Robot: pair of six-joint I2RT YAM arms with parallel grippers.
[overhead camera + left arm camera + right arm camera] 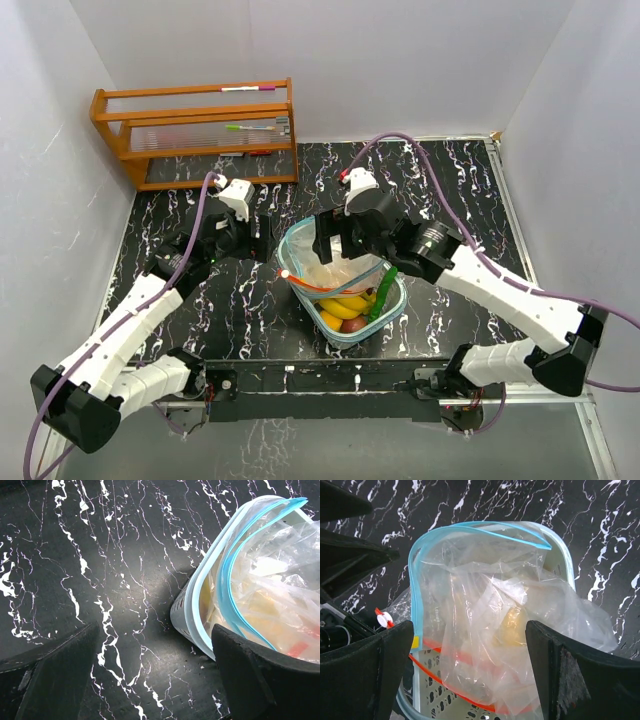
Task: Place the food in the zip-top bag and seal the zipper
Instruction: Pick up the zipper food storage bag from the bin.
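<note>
The pale teal mesh basket (394,308) stands mid-table. In its near half lie yellow bananas (346,303), a long green pepper (383,292) and a dark red fruit (352,324). A clear zip-top bag (325,262) with a blue rim and an orange zipper strip lies crumpled over the basket's far half, mouth open. My right gripper (338,246) is open just above the bag; the right wrist view shows the bag (485,605) between its fingers (365,670). My left gripper (264,240) is open and empty, left of the basket (196,611), well above the table.
A wooden rack (200,130) with pens stands at the back left. White walls close off the back and both sides. The black marbled table (210,300) shows around the basket.
</note>
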